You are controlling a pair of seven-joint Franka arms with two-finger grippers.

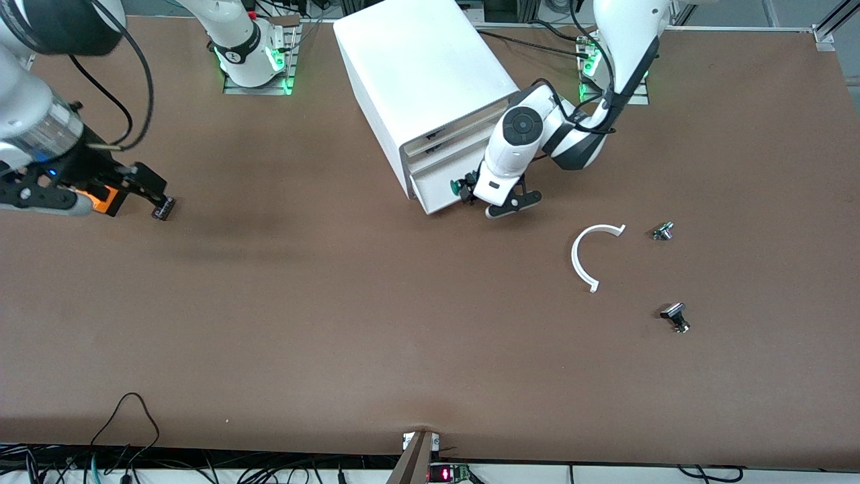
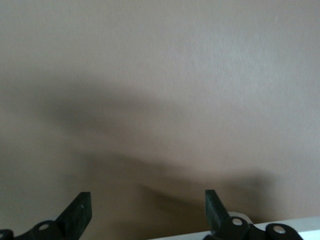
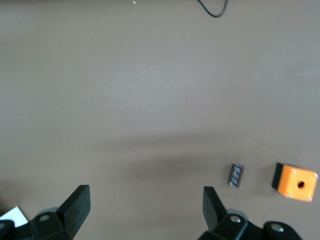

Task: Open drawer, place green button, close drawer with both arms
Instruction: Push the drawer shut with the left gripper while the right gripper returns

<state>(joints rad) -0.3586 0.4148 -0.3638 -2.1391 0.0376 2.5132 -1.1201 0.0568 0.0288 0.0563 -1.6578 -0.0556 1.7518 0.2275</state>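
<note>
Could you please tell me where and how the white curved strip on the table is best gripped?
Probably at mid-arc of the white curved strip, straight down from above, one finger inside the curve and one outside: it lies flat on the table as a thin open band.

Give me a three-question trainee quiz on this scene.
1. True or false: the left hand, by the cabinet's drawers, and the right hand, over the table near the orange box, are both open.
2. Which lies nearest the front camera? A) white curved strip B) orange box C) cabinet
3. Fill in: the button beside the left hand has a ___ cap.
Key: 1 true; 2 A; 3 green.
</note>
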